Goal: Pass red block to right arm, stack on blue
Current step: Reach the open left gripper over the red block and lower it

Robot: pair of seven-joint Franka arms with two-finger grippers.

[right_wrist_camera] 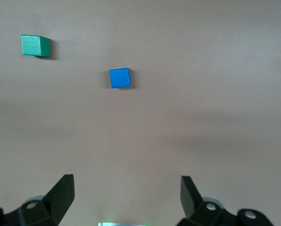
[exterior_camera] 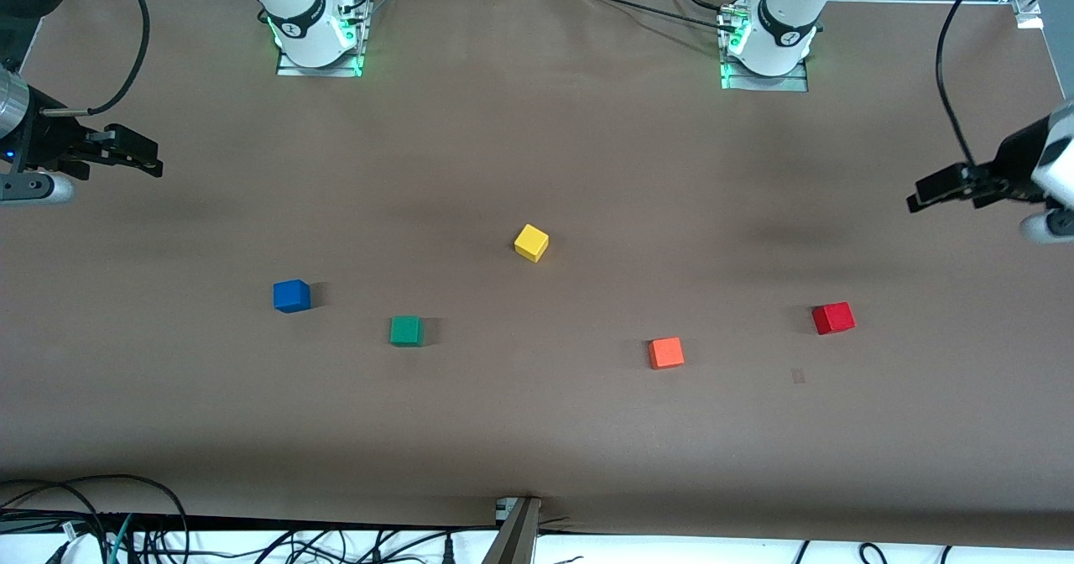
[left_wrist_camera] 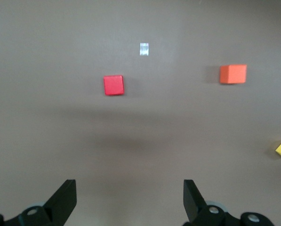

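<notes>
The right gripper is held high over the right arm's end of the table, its fingers spread wide and nothing gripped. The blue cube is found toward that end, with a green cube beside it, a yellow cube near the middle, and an orange cube toward the left arm's end. The red block is seen resting alone on the table, well apart from the left gripper, which is likewise held wide open and empty. The block is judged light, rigid and smooth, best taken across two parallel flat faces. No writing can be read on the cubes.
</notes>
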